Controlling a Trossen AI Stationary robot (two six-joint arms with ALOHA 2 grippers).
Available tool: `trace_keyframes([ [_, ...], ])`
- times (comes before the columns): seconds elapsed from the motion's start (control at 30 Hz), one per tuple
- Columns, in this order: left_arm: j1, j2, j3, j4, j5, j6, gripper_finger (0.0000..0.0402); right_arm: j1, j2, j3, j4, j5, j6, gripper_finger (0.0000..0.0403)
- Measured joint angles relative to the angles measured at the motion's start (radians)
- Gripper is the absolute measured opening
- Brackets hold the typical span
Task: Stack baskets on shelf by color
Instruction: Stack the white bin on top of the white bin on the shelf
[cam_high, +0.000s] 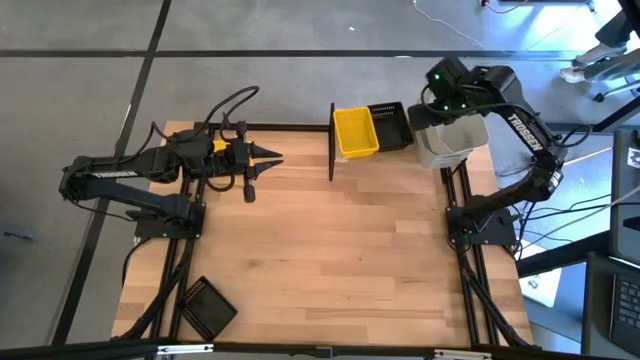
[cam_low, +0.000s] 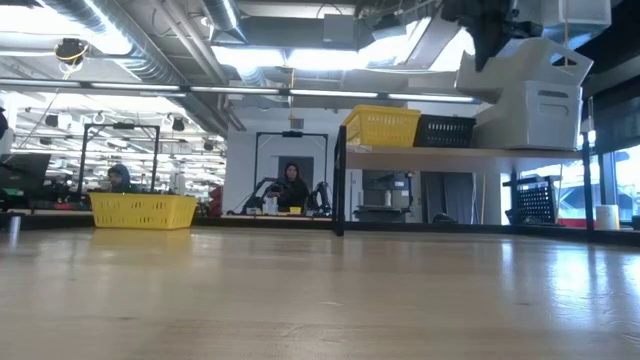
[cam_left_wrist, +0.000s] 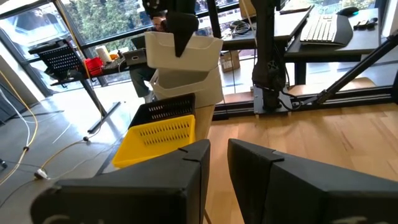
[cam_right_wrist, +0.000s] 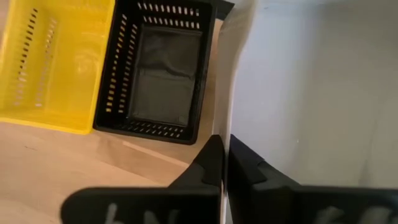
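Left claw: we see the left claw over the back-left part of the table, its fingers close together around nothing, slightly open, pointing towards the shelf.

Yellow basket on the table: in the low view we find a yellow basket at the far left, upright, with slotted walls; from above it is mostly hidden beneath the left arm.

Black basket at the front: a black slatted basket lies near the front-left corner of the table, turned at an angle, well apart from the rest.

Shelf: we see a light wood shelf on thin black posts at the back edge of the table, right of centre.

Yellow basket on the shelf: a bright yellow bin with rows of slots sits at the shelf's left end.

Black basket on the shelf: a black slatted bin stands just beside the yellow one, touching or nearly so.

Whitish baskets: translucent whitish-grey bins, slightly larger, are nested at the shelf's right end; the uppermost one sits tilted.

Right claw: the right claw is grasping the uppermost whitish bin, clamped on its wall, above the shelf's right end.
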Motion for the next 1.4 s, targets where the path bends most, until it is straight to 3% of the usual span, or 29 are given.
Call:
trace_keyframes([
  [1.03, 0.0, 0.0, 0.0, 0.0, 0.0, -0.001, 0.0049, -0.001, 0.026, -0.021, -0.006, 0.003, 0.05, 0.0],
  [1.2, 0.0, 0.0, 0.0, -0.001, -0.085, 0.0, 0.0049, -0.001, 0.058, -0.021, -0.007, 0.003, 0.046, 0.0],
  [1.4, -0.001, 0.0, 0.0, -0.001, -0.087, 0.008, 0.0049, -0.001, 0.088, -0.021, -0.006, 0.003, 0.045, 0.0],
])
